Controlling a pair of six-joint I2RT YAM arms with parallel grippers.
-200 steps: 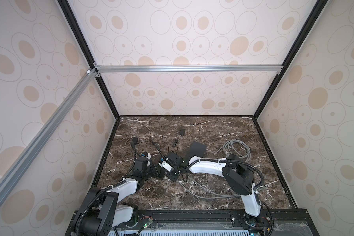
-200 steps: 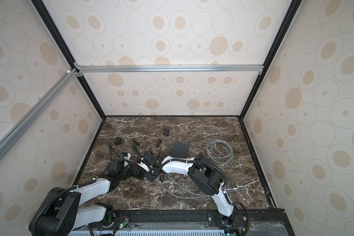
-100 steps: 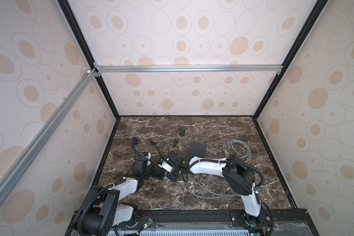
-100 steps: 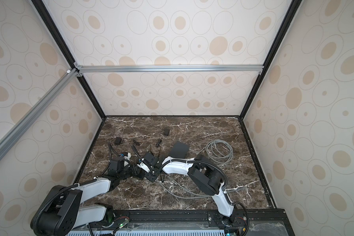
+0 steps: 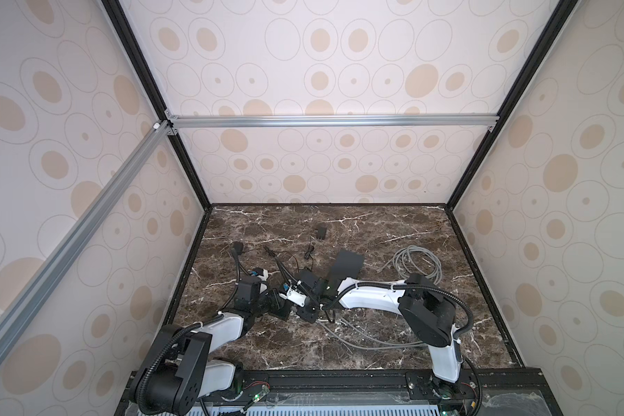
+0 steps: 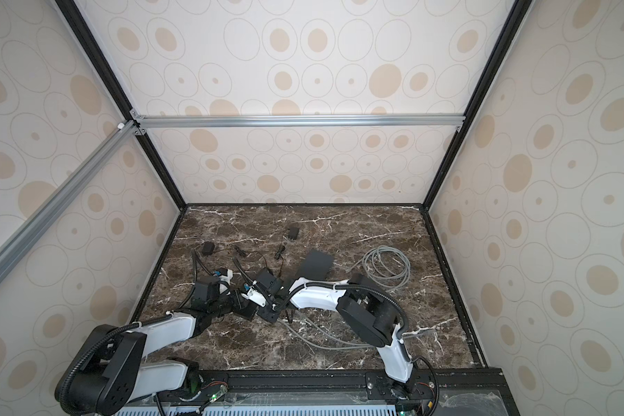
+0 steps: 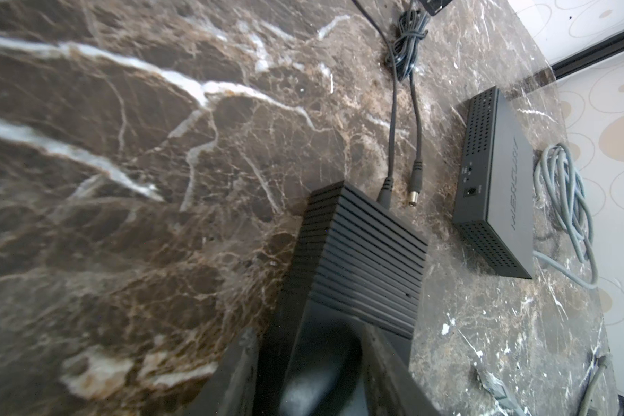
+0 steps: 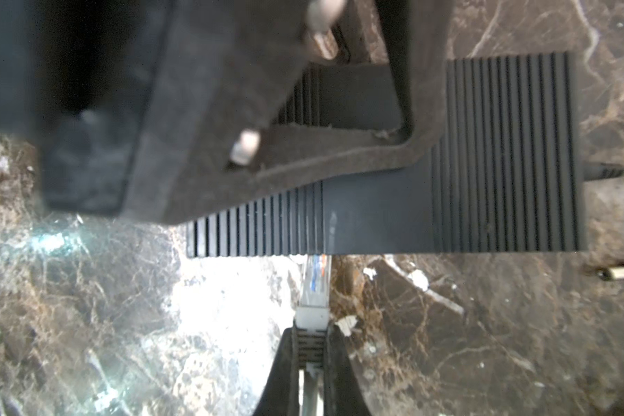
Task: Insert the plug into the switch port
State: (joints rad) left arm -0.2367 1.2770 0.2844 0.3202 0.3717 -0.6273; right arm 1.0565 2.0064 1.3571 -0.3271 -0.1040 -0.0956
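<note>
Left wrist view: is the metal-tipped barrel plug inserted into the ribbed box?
No, the barrel plug lies loose on the marble beside the ribbed box.

**Bench** (image 5: 375, 223): dark brown marble-pattern top with white veins.

Lying on it:
- Grey cable (image 5: 416, 264): loose loops at the right rear, with a length running on across the front.
- Black perforated box (image 5: 346, 266): flat, at centre, near the cable loops. The lettering on its top face cannot be read.
- Ribbed black switch (image 7: 364, 259): left of centre, with one black cord plugged into its end. Full contact with the bench cannot be told.
- Barrel plug (image 7: 415, 192): loose, between switch and box, touching neither.
- Small black adapter (image 5: 320, 232): rear centre, with its thin cord bundled (image 7: 406, 47).
- Second black adapter (image 5: 237, 247): left rear.
</note>
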